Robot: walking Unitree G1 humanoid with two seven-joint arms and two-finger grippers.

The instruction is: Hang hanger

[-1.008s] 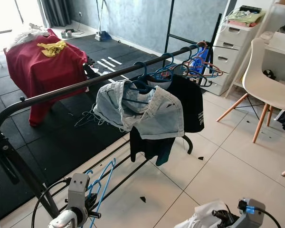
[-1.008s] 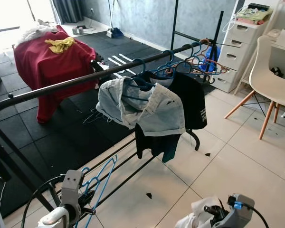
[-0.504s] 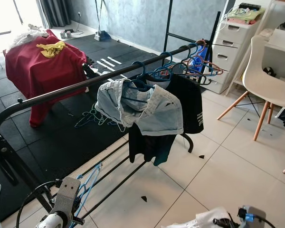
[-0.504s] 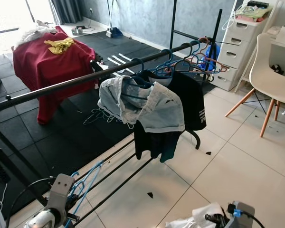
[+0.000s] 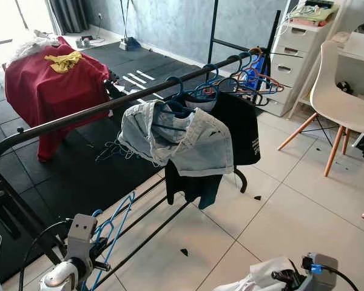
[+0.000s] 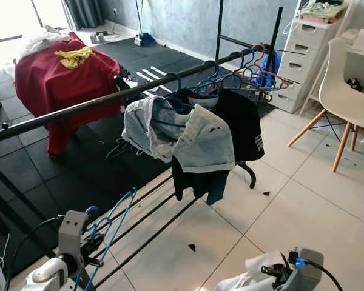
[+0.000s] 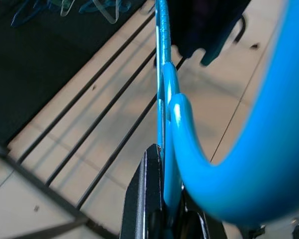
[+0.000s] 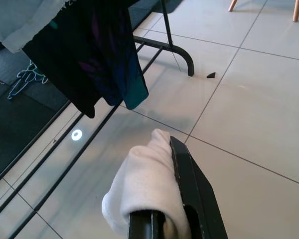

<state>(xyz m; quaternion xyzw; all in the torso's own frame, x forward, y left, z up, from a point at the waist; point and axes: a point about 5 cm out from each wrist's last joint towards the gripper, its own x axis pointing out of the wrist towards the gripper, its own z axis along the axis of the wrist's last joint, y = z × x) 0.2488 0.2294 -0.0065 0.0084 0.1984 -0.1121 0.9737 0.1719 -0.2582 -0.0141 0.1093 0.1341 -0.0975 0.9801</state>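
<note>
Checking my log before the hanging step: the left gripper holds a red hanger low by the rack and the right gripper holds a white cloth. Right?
Not quite: the hanger in the left gripper is blue, not red, as the left wrist view shows. The rest stands: it is low by the rack, and the right gripper holds a white cloth.

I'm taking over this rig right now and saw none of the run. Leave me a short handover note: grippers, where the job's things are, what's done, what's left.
Left gripper: shut on the blue hanger, held low in front of the rack's bottom bars.
Right gripper: shut on a white cloth, low over the tiled floor.
Rack rail: already carries denim shorts, a black shirt and a cluster of bare hangers toward its right end.
Done: hanger and cloth are in hand.
Left: the blue hanger is not on the rail yet; the bare stretch at the rail's left looks like the easiest spot.
</note>
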